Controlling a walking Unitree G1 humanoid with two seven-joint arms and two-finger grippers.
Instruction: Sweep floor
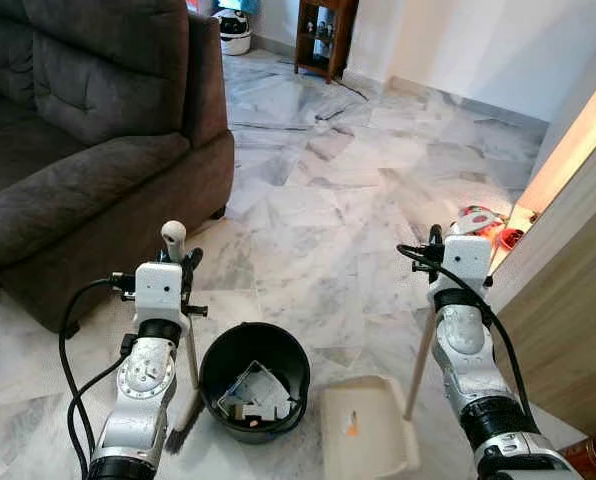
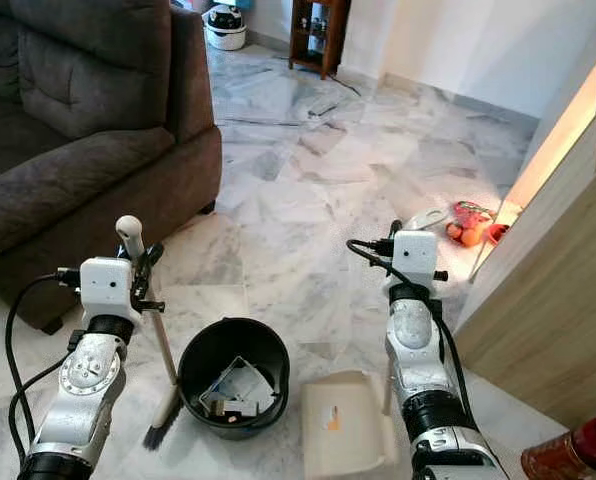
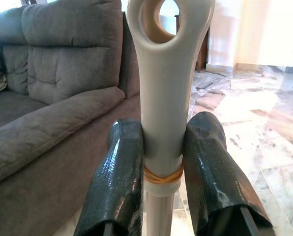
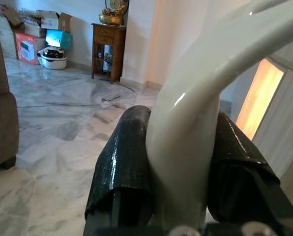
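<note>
Your left gripper (image 3: 161, 172) clamps the broom (image 1: 188, 350) upright, bristles on the floor (image 1: 318, 210) beside the black bin (image 1: 255, 375). Your right gripper (image 4: 181, 167) squeezes the dustpan (image 1: 363, 430) handle, pan flat by the bin, ready for tipping.

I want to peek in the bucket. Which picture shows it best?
The left eye view: the bucket sits centred, its scraps plain to see. The right eye view shows the same bucket from slightly aside. The wrist views look at handles.

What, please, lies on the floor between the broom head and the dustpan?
A black bucket holding scraps stands between the broom and the dustpan, as the left eye view shows.
</note>
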